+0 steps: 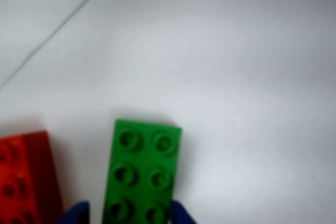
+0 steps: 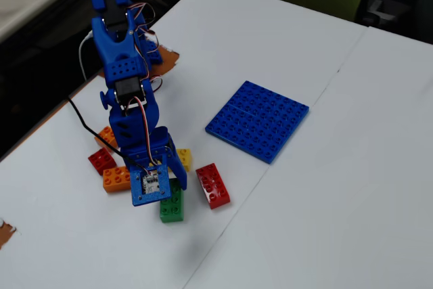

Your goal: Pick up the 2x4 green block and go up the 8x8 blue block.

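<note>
I had the gripper (image 1: 127, 214) spread open and straddling the 2x4 green block (image 1: 143, 169), one blue fingertip showing on each long side at the bottom of the wrist view, neither clearly touching plastic yet. In the fixed view the green block (image 2: 172, 204) sat on the white table (image 2: 325, 221) toward the near-left edge, just beside a long red brick (image 2: 212, 185), with orange and yellow bricks crowded behind the arm. The 8x8 blue block (image 2: 258, 120) lay flat, well apart toward the far-right corner. My read: hard, stiff, light plastic with smooth, slippery side walls, so it won't deform or break but could squirt out of a skewed pinch. I judged the hold should go across the narrow width, squarely on the long walls, below the studs.
</note>
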